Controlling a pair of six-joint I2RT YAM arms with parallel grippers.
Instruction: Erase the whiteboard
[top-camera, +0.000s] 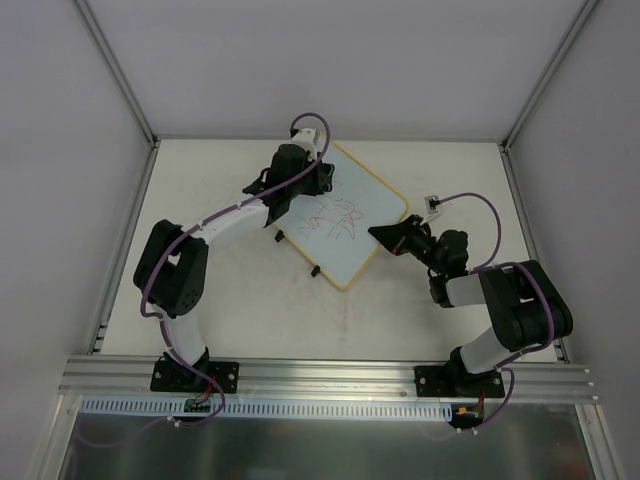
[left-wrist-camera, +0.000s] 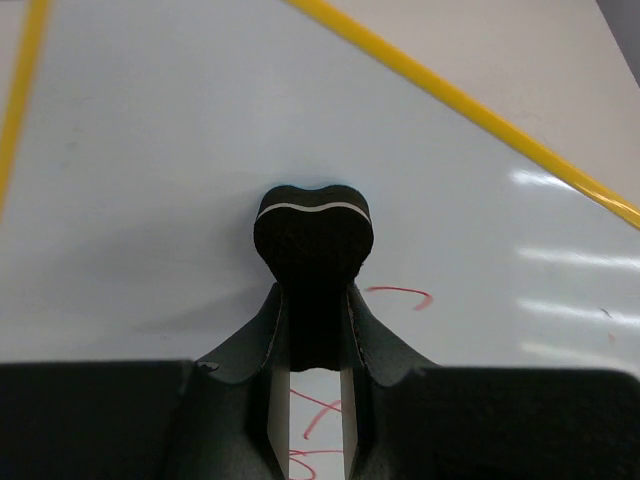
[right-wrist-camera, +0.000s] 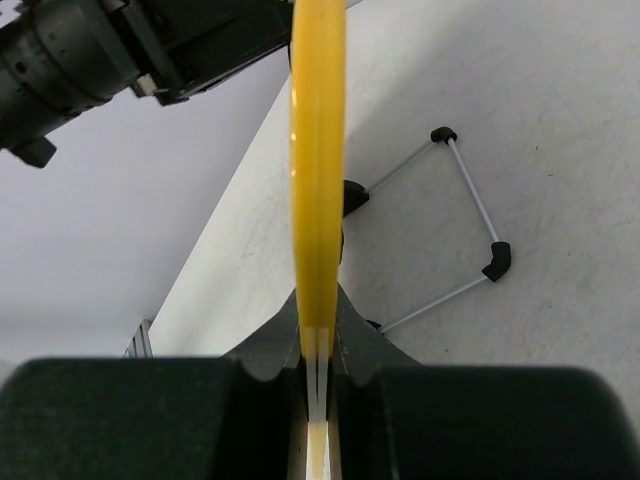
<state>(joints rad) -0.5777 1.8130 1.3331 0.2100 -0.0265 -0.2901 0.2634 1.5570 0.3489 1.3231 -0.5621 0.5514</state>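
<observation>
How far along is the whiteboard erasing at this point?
Done: right tool clamps the yellow-rimmed pale whiteboard at its edge; left tool grips the small black eraser block. In hand: eraser set against the board face. Left: red marker scribbles cover the middle.

The whiteboard had a smooth, glossy face catching glare, with a shiny yellow rim. The eraser looked matt black and foam-like. The left end effector was matt black plastic, the counter matt off-white, and the rail along its near edge ribbed bare metal.
</observation>
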